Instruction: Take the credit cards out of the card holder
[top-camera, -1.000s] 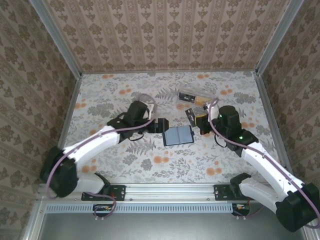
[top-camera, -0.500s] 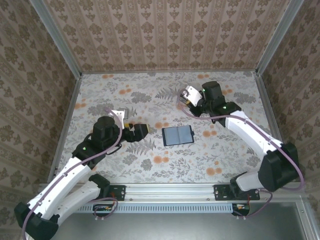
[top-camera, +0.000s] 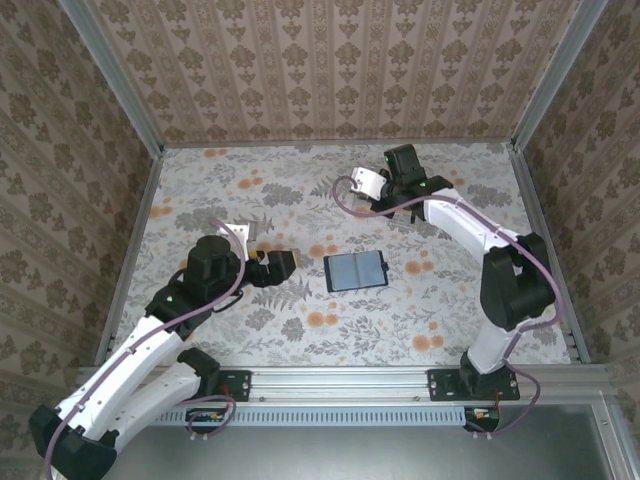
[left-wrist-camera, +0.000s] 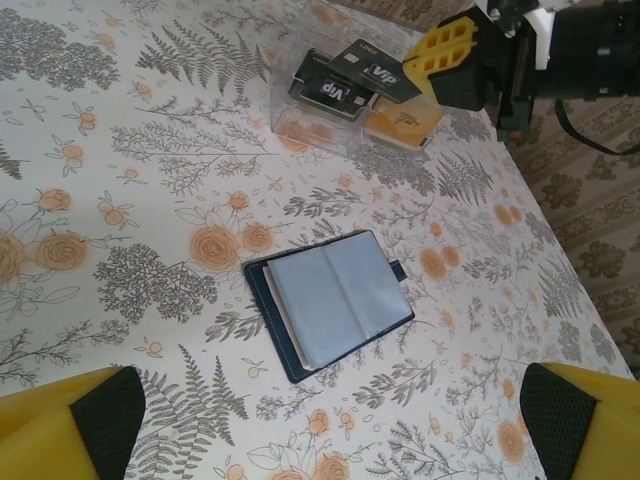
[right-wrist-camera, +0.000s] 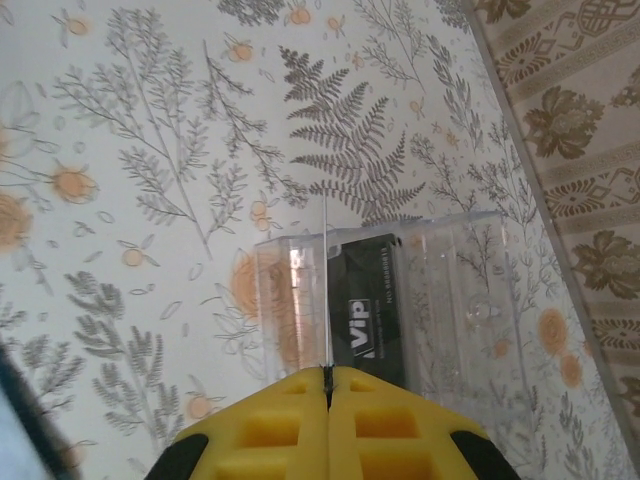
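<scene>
Right gripper (right-wrist-camera: 327, 372), clamped on a card (left-wrist-camera: 378, 68), has been moved from the holder (top-camera: 356, 271) to above the box (right-wrist-camera: 455, 290), while the left gripper (left-wrist-camera: 330, 400) has been drawn back with jaws spread wide; the holder is left lying unfolded mid-table, so one card seems removed.

Soft, even light across my feeds.
I see only faint shadows on the floral tabletop (top-camera: 300, 320); the clear plastic box (right-wrist-camera: 460, 290) glints a little, and detail is crisp.
</scene>
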